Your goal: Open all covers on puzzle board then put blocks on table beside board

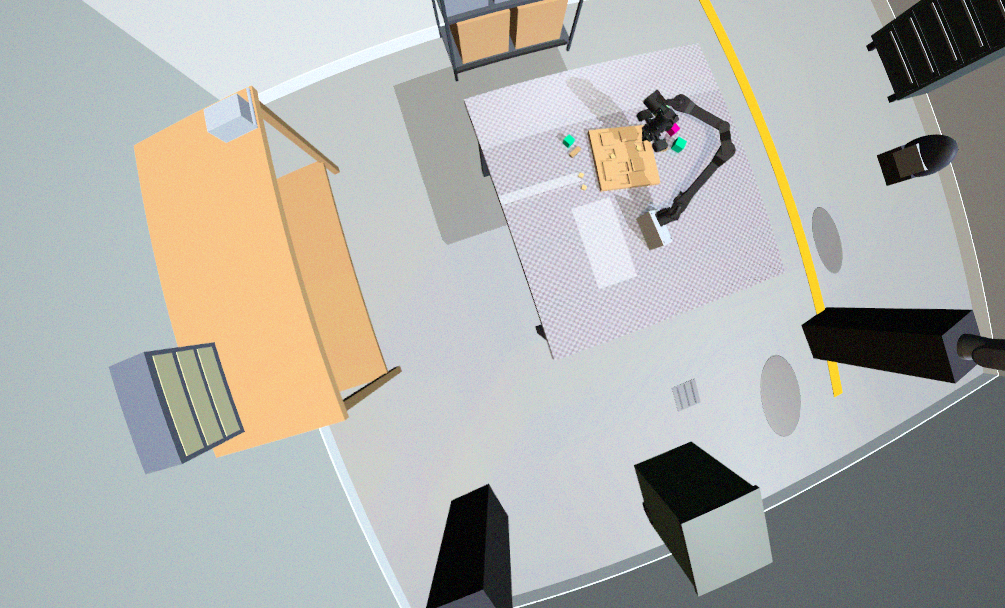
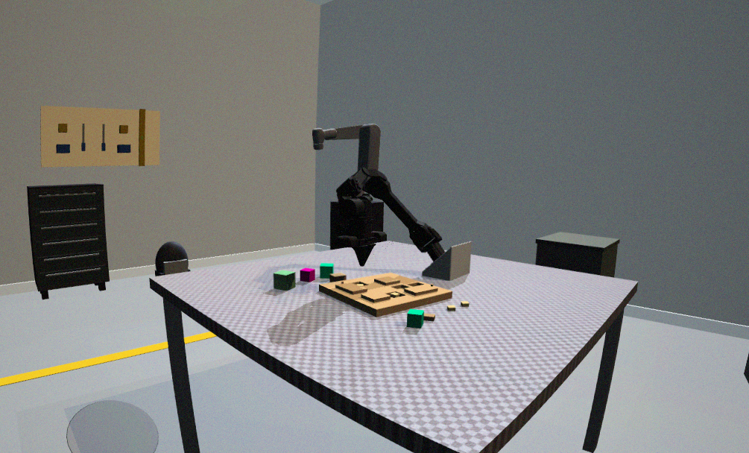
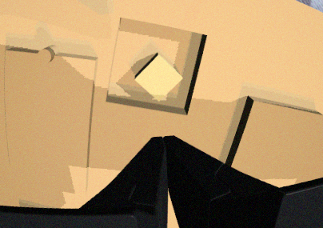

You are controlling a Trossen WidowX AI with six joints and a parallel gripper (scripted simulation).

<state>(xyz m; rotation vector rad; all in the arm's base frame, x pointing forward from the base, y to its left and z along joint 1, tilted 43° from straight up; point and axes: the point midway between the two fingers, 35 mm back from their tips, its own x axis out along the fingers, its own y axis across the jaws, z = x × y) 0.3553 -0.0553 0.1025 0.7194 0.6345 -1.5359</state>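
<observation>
On the checked table (image 1: 717, 249) (image 2: 332, 365), a wooden puzzle board (image 1: 629, 186) (image 2: 377, 310) (image 3: 232, 65), lying flat with raised cover plates across its top. Inside an uncovered square well, seen close by the wrist camera, a pale yellow block (image 3: 158, 78), turned cornerwise to the walls. To either side of that well, a left-hand plate (image 3: 48, 113) and a right-hand plate (image 3: 280, 137), both apart from the opening. Just short of the well in the same view, the gripper (image 1: 648, 137) (image 2: 361, 263) (image 3: 162, 148), fingers drawn together at the tips with nothing between them, raised above the work.

Beside the board, off one edge, two small pale blocks (image 1: 580, 175) (image 2: 451, 308), resting on the tabletop, with a teal cube (image 1: 568, 141) (image 2: 415, 318) and a small brown piece (image 1: 574, 151) (image 2: 430, 317) near each other farther along. Off the opposite edge, a magenta cube (image 1: 673, 129) (image 2: 307, 274), between a second teal cube (image 1: 679, 145) (image 2: 326, 270) and a larger green cube (image 2: 284, 280) in the exterior view. Farther out, the black arm (image 1: 705, 171) (image 2: 402, 208), bent from beside a gray wedge-shaped bracket (image 1: 651, 230) (image 2: 460, 261).
</observation>
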